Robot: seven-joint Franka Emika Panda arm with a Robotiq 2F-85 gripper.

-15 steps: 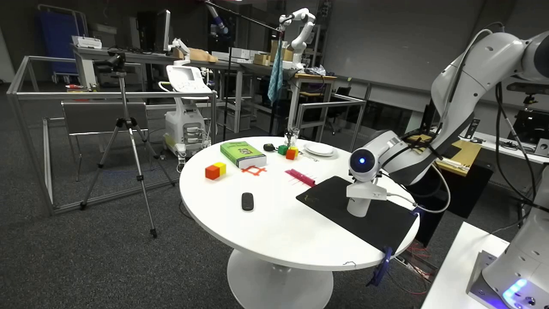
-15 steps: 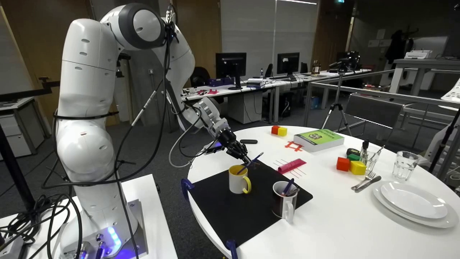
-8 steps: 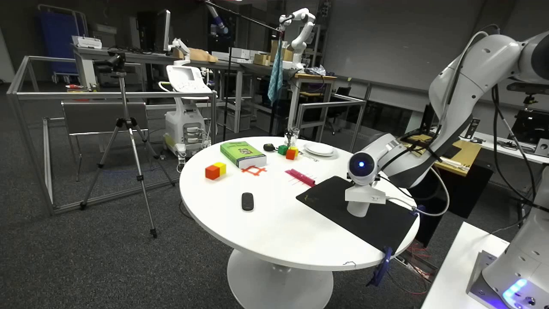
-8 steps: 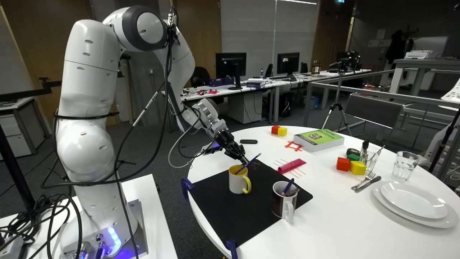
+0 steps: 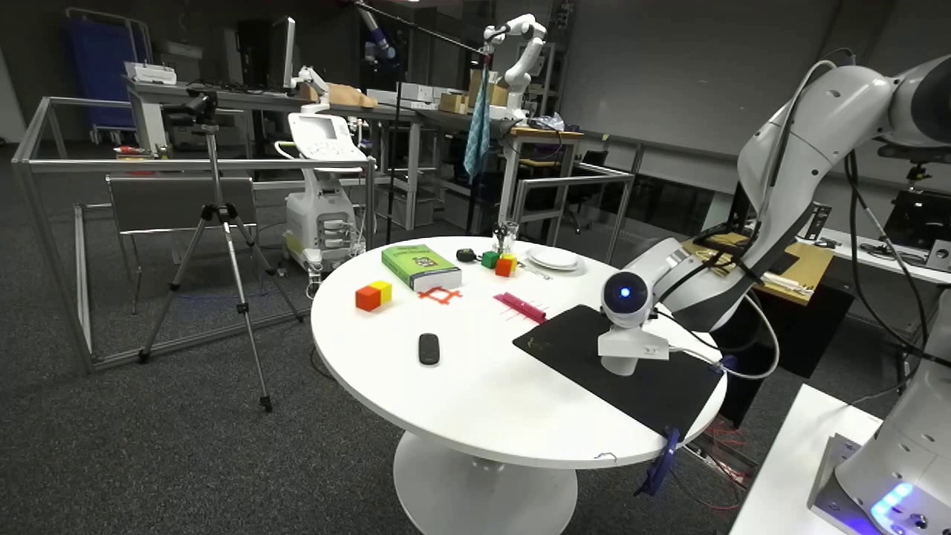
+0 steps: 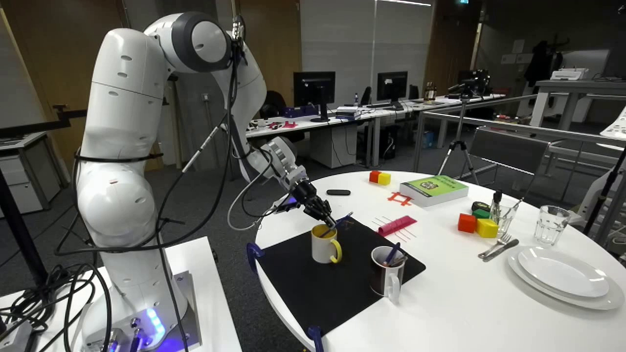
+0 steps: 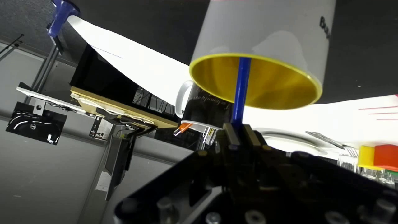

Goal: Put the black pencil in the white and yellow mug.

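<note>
In the wrist view, black letters "Bu" show on the white and yellow mug (image 7: pixel 264 37); upside-down script on a dark mug (image 7: pixel 207 107) seems to read "solemnly swear"; a black screen (image 7: pixel 38 125) bears a round Dell logo. In both exterior views, lettering on a green book (image 6: pixel 434 188) is illegible.

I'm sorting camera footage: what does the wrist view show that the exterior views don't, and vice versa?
Only the wrist view: dark lettering on the white and yellow mug, and pale writing on the dark mug.

Only the exterior views: the green book and a black oblong object, in both; the yellow handle, in an exterior view.

Shared: the white and yellow mug and the black mat show in every view; the wrist view and an exterior view share the gripper pinching a blue pencil, its lower part inside the mug.
</note>
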